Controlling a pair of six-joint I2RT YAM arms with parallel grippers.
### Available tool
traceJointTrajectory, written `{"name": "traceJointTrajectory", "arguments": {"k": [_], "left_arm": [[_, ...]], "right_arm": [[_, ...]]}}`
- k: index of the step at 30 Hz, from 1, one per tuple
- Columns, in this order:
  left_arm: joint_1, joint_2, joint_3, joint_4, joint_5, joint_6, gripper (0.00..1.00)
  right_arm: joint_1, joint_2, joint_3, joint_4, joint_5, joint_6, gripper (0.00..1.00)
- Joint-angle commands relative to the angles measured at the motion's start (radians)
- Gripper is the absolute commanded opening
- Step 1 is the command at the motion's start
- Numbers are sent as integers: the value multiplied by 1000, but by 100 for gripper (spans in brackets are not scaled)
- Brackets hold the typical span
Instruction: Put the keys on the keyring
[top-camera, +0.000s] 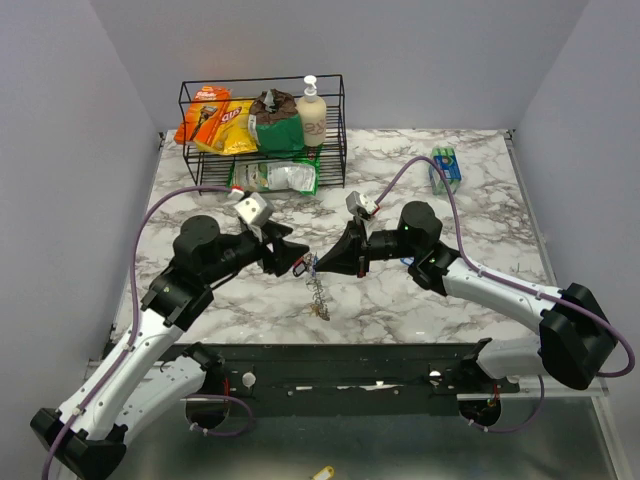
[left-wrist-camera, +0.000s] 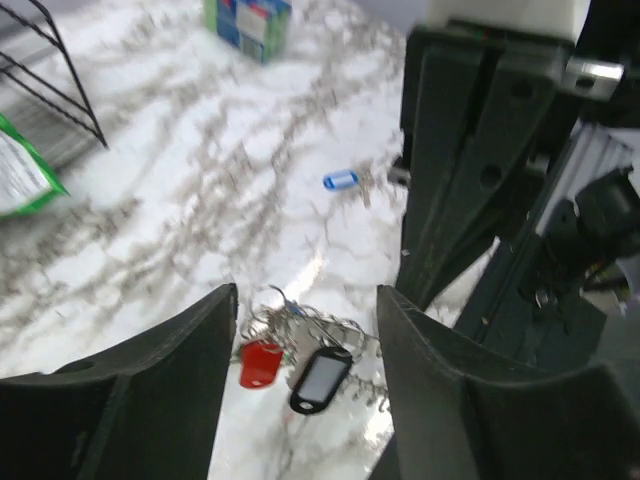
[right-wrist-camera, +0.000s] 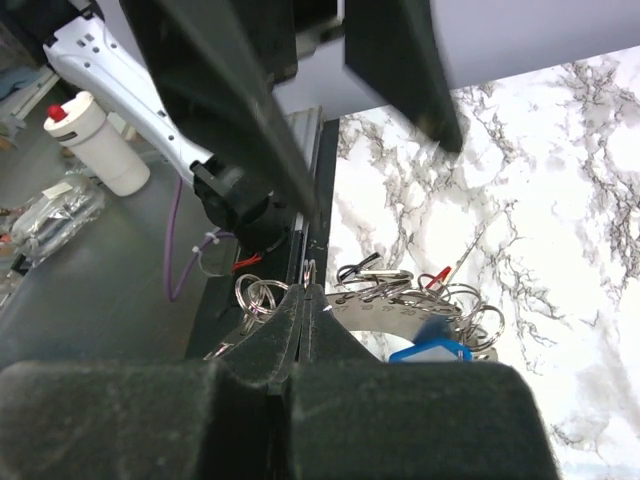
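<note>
My right gripper (top-camera: 322, 264) is shut on the thin silvery keyring (right-wrist-camera: 309, 268), holding it above the middle of the table. A bunch of keys (top-camera: 318, 295) and small rings hangs from it, with a blue tag (right-wrist-camera: 430, 352) closest to my right wrist. My left gripper (top-camera: 293, 262) faces the right one and stands open. In the left wrist view the bunch hangs beyond its fingertips (left-wrist-camera: 225, 300), showing a red tag (left-wrist-camera: 262, 363) and a black tag (left-wrist-camera: 320, 378), and neither finger touches it. One blue-headed key (left-wrist-camera: 340, 180) lies loose on the marble.
A black wire rack (top-camera: 265, 120) with snack bags and a bottle stands at the back of the marble table (top-camera: 480, 230). A blue-green box (top-camera: 446, 168) sits at the back right. The two arms' black base rail (top-camera: 340, 365) runs along the near edge.
</note>
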Motion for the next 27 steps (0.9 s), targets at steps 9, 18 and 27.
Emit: {"name": "traceJointTrajectory", "arguments": {"k": [9, 18, 27], "left_arm": [[168, -49, -100, 406, 477, -185, 64], [172, -61, -123, 483, 571, -178, 60], [170, -75, -187, 636, 622, -202, 50]], "right_arm": [[10, -60, -29, 136, 111, 40, 1], [-56, -80, -156, 628, 24, 329, 1], [-124, 63, -107, 1124, -132, 736, 1]]}}
